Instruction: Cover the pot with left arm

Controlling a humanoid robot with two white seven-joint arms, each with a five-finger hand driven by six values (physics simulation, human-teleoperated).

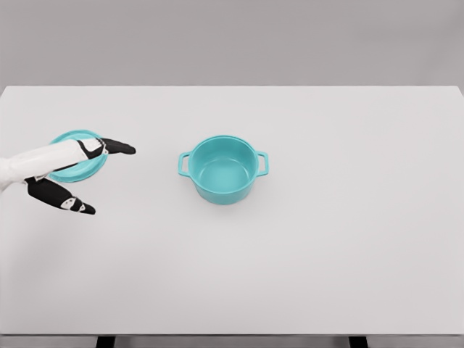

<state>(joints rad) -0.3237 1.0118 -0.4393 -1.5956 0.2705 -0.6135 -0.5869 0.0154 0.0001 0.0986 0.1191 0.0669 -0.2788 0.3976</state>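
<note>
A teal pot (pixel 223 169) with two side handles stands uncovered near the middle of the white table (pixel 326 239). Its teal lid (pixel 87 169) lies flat on the table at the far left, partly hidden under my left hand (pixel 101 174). The left hand comes in from the left edge and hovers over the lid with its black-tipped fingers (pixel 119 147) spread, the thumb (pixel 72 204) pointing toward the front. It holds nothing. The right arm does not show.
The table's far edge runs along the grey wall (pixel 232 36); the front edge lies near the bottom of the view.
</note>
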